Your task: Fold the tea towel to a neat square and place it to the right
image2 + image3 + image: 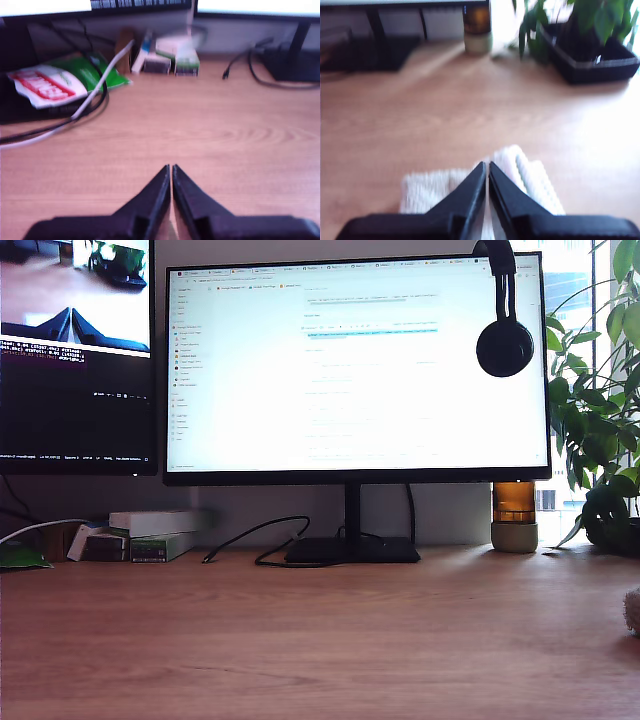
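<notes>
In the second wrist view, we see my second gripper [487, 167] with its two dark fingers [512, 200] drawn together, only a thin slit between the tips. The tea towel [532, 182] lies bunched directly under and beyond those tips, a fluffy off-white cloth with thick ribbed cords showing on one side; the picture is too blurred for us to tell whether the tips pinch any of it. In the exterior view only a small fuzzy bit of the tea towel [632, 610] shows, at the exterior view's right edge, resting on the wooden desk [320, 640].

In the first wrist view, my first gripper [171, 170] hovers over bare wood, its tips pressed together with nothing between them.

Farther back along the desk, the first wrist view shows a green and white packet [55, 85] with red lettering, crossed by a white cable [100, 85] and dark cables, and a few small boxes [175, 57] by the wall. The exterior view shows a black cable [255, 540] beside the monitor stand [352, 545], and an amber jar [513, 515] toward its right. A leafy plant [600, 420] stands at its far right. Above, the large monitor [350, 370] glows white, with black headphones [504, 335] hung over its upper corner, and a second screen [75, 350] sits at the exterior view's left.
</notes>
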